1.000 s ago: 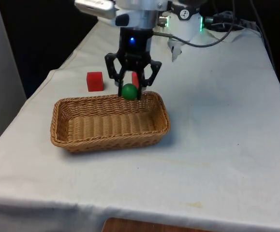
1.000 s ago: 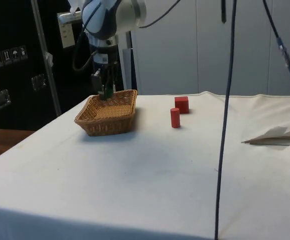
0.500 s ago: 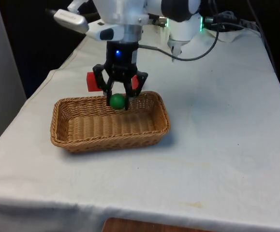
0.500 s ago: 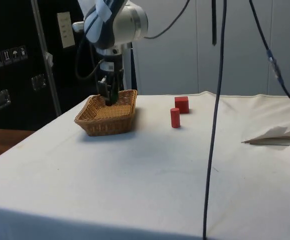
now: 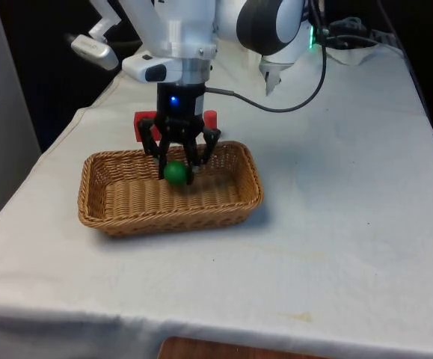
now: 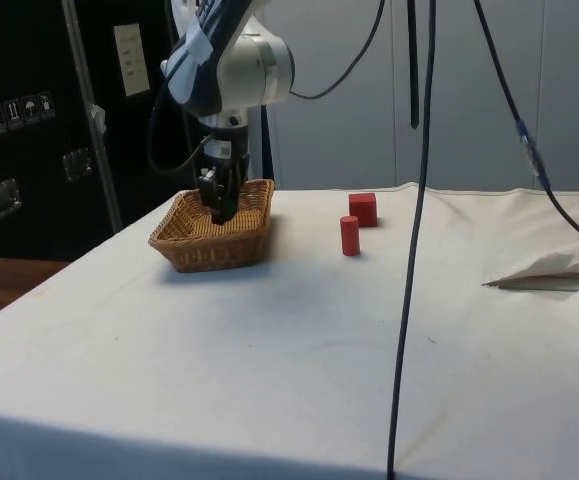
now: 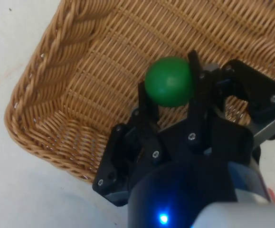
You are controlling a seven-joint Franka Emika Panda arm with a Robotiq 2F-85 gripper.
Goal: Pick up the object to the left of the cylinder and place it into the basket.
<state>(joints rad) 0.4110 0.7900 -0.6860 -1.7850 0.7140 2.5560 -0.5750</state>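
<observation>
White cloth covers the table; the gripper hangs inside the wicker basket, toward its far wall. Wrist view shows what the others can't: the green ball sits squarely between the fingertips, jaws clamped on it, woven floor beneath. Side view has a red cylinder and a red cube standing clear of the basket; in the front view the arm blocks part of both. Ball is held over the basket floor.

Arm partly hides red blocks
</observation>
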